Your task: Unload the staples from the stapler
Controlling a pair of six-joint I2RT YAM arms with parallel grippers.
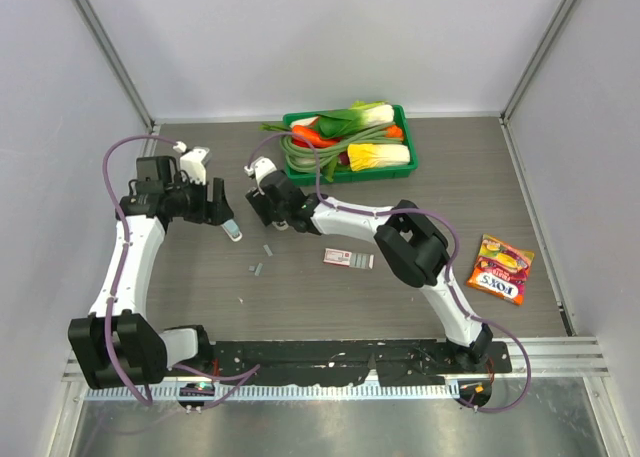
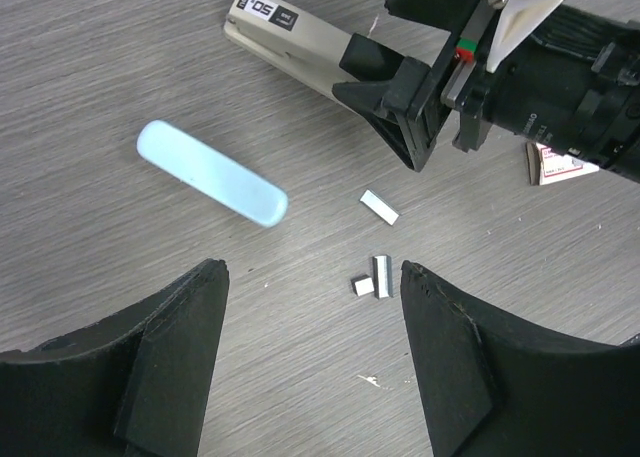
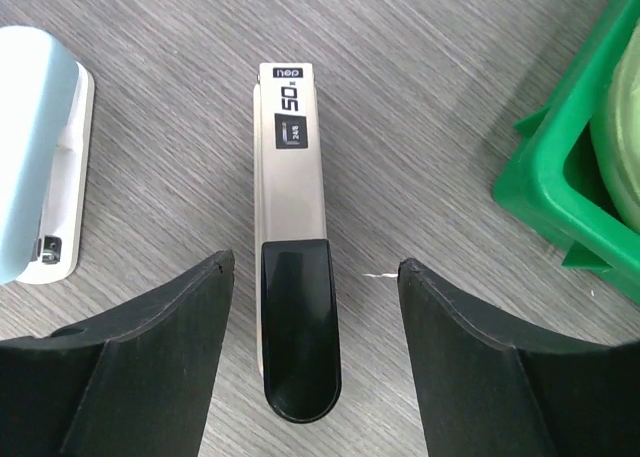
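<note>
The pale blue and white stapler lies on the table, also seen in the left wrist view and at the left edge of the right wrist view. Three small grey staples pieces lie loose on the table; they show in the top view. My left gripper is open and empty above the table, its right fingertip beside two staple pieces. My right gripper is open, its fingers on either side of a grey bar with a black end cap marked "50".
A green tray of vegetables stands at the back, its corner close to my right gripper. A small white-and-red packet lies mid-table. A candy bag lies at the right. White walls enclose the table.
</note>
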